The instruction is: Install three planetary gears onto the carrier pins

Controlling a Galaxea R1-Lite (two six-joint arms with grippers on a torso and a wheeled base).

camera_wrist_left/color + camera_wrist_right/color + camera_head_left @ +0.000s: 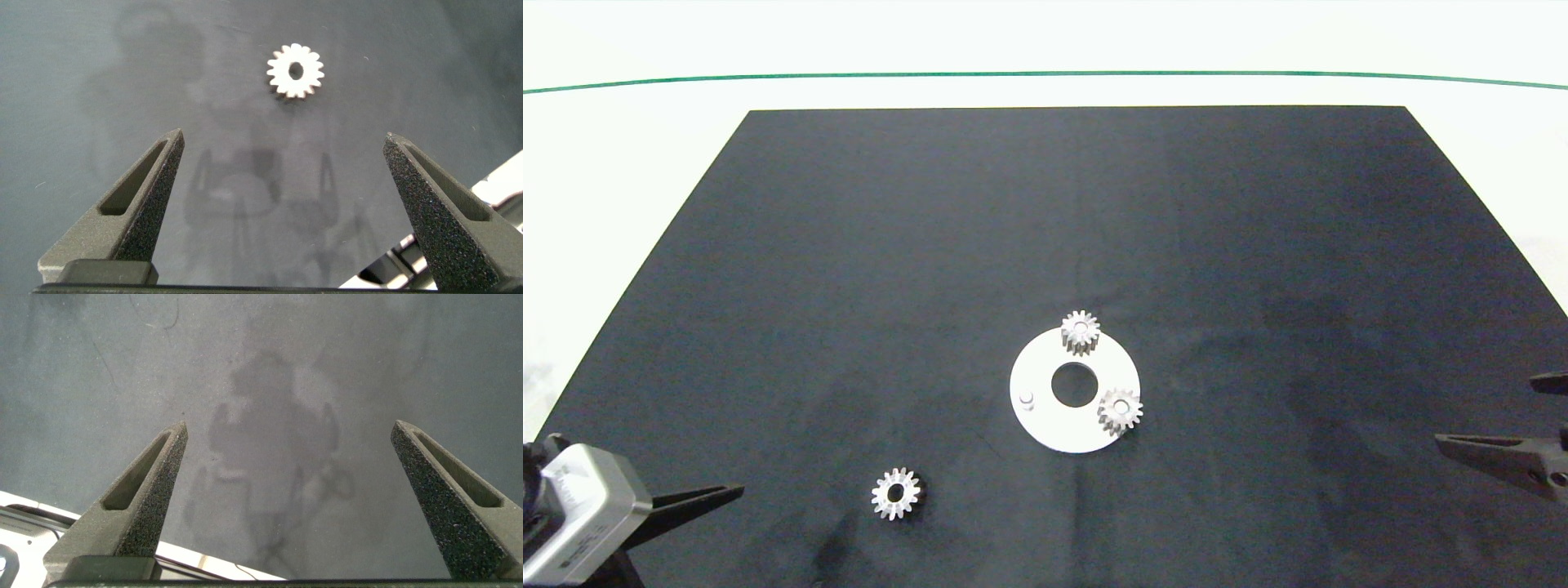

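1. Left hand (282, 155), fingers spread wide and holding nothing, hovers at the near-left corner of my dark surface (849, 286), the loose gear (295, 72) lying flat just ahead of it.
2. Right hand (288, 449), equally wide and empty, sits idle at the near-right edge, well apart from everything.
3. Farther in, the white carrier disc (1054, 425) carries two seated gears, one at the far pin (1081, 331), one at the near-right pin (1120, 410); the left pin (1027, 398) stands bare.
4. My worry: the thin gear could slip or tip as I pinch it, or go on tilted and jam, nudging the unsecured disc.
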